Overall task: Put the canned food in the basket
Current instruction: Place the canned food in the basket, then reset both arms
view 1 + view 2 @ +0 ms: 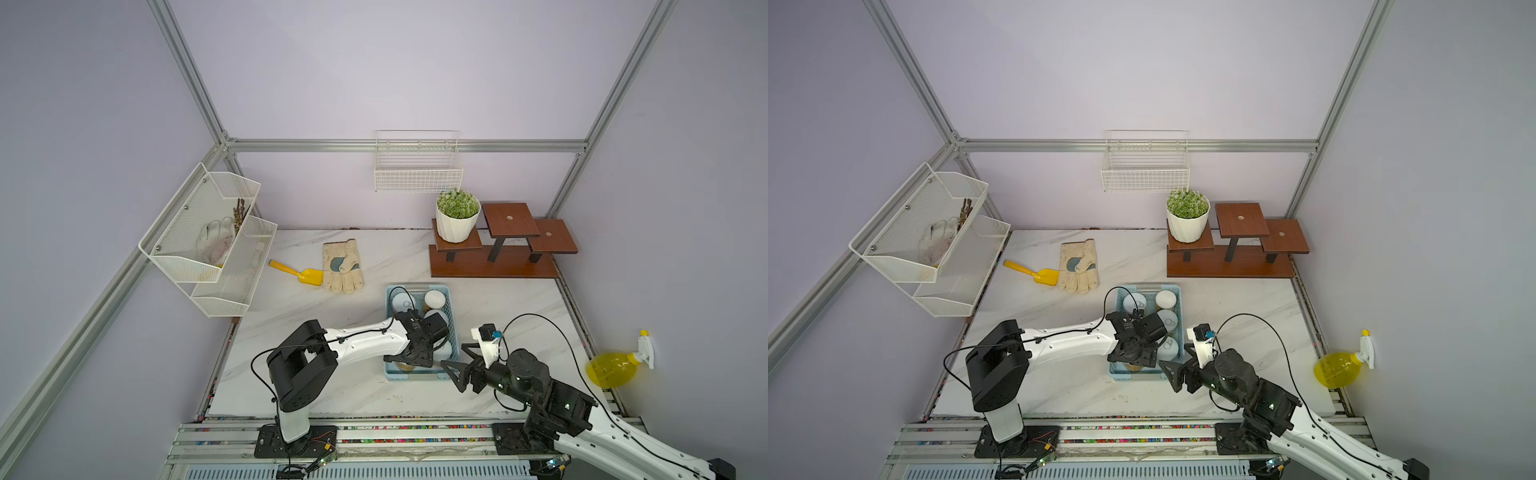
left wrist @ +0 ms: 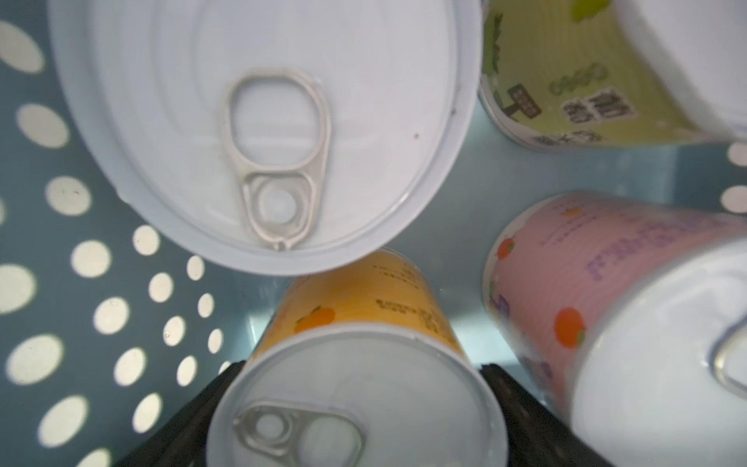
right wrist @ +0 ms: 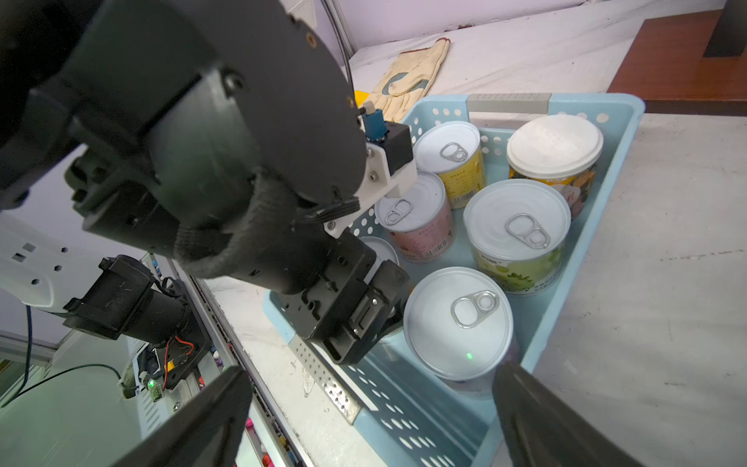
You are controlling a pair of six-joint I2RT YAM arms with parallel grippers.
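**A:** Where is the canned food (image 1: pixel 1168 321)?

**B:** All six look to be upright inside the shallow light-blue perforated plastic basket (image 3: pixel 594 103). The short orange-labelled tin with a ring-pull top (image 2: pixel 357 400) sits in its 7 o'clock corner, between the jaws of the left pincer (image 1: pixel 409 364). I cannot tell whether those jaws press on it or stand just off it.

**A:** Which step, then?

**B:** The last placement, I'd judge: letting go. The next move calls for the jaws well apart, then a straight rise, so the tin isn't dragged or tipped.

**A:** Is it tight?

**B:** Yes. A pink-labelled tin (image 3: pixel 414 222) stands just at its 12 o'clock, another pink-labelled one (image 2: pixel 586 307) at 3 and the basket wall at 9.

**A:** And the other arm?

**B:** The right pincer (image 3: pixel 372 376) hovers off the basket's 5 o'clock corner, jaws wide apart and empty. It is near the left wrist, so a sideways exit risks a knock.

**A:** Farther out?

**B:** On the white marbled counter (image 1: pixel 311 332), a cream work glove (image 1: pixel 343 268) and a yellow trowel (image 1: pixel 297 273) lie at 10 o'clock, and a brown wooden stepped stand (image 1: pixel 494 259) at 1. None is in the way.
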